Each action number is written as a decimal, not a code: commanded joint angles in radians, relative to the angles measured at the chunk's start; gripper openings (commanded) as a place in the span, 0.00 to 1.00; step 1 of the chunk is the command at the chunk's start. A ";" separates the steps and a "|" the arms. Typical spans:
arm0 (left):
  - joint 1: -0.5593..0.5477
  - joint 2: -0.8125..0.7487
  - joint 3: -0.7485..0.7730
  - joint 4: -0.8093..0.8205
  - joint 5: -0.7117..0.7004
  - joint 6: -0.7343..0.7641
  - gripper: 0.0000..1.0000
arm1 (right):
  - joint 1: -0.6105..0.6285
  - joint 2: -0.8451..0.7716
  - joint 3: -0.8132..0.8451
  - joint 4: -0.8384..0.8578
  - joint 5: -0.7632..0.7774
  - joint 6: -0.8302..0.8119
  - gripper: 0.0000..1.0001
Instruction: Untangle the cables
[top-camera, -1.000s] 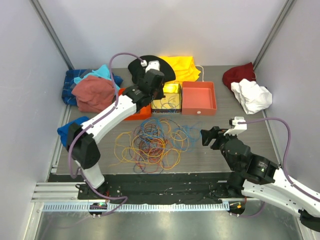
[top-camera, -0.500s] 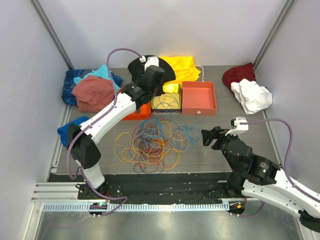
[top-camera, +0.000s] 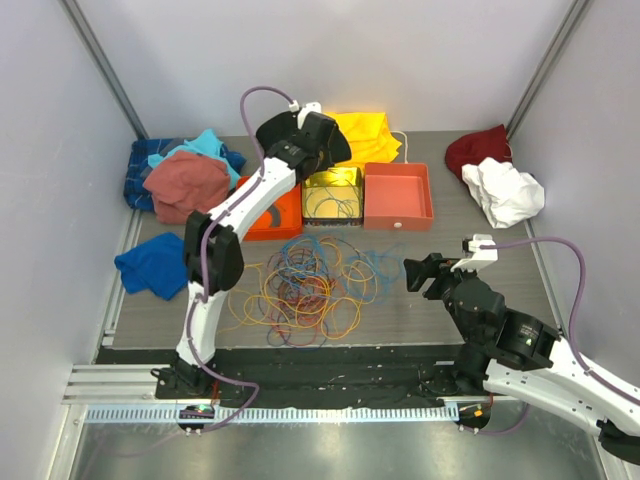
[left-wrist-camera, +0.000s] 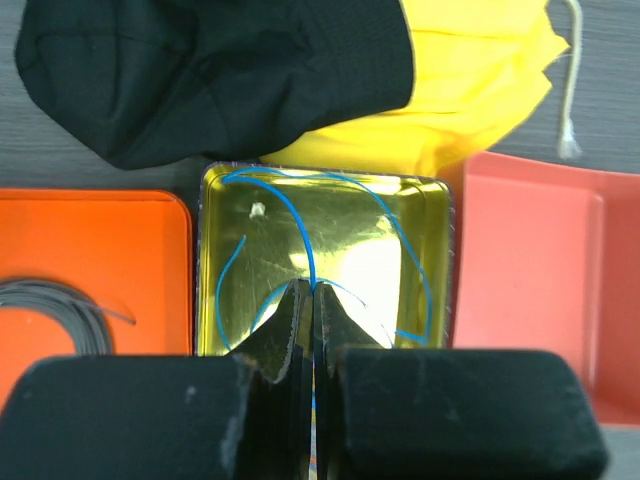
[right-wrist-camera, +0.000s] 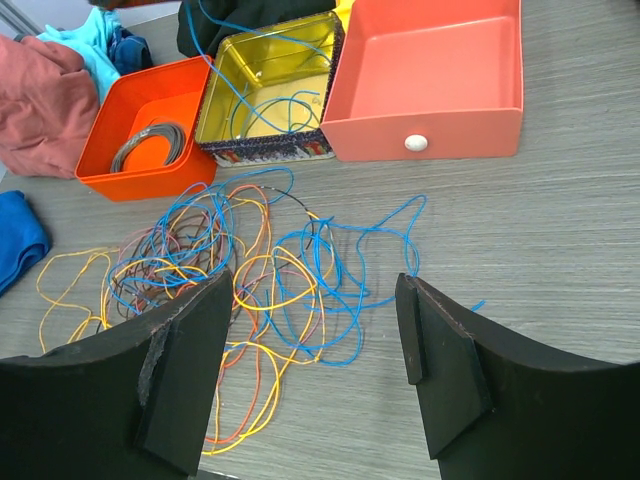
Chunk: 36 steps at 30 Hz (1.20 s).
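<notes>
L gripper (left-wrist-camera: 312, 292) far over tin (left-wrist-camera: 207, 250), tight on blue cable (left-wrist-camera: 298, 222); R gripper (right-wrist-camera: 310, 285) agape.

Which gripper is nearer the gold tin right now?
Left. The left gripper hangs over the gold tin, shut on a blue cable that trails into it. The right gripper, open, is off the cable pile's right edge, well short of the tin.
</notes>
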 joint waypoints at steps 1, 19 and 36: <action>0.029 0.069 0.127 -0.021 0.050 -0.034 0.00 | 0.001 0.009 0.013 0.012 0.037 -0.001 0.74; 0.019 0.063 -0.106 0.165 0.179 -0.063 0.12 | -0.001 0.078 0.008 0.040 0.033 0.003 0.74; 0.014 -0.300 -0.265 0.171 0.007 0.015 1.00 | -0.001 0.092 0.004 0.054 0.005 0.023 0.74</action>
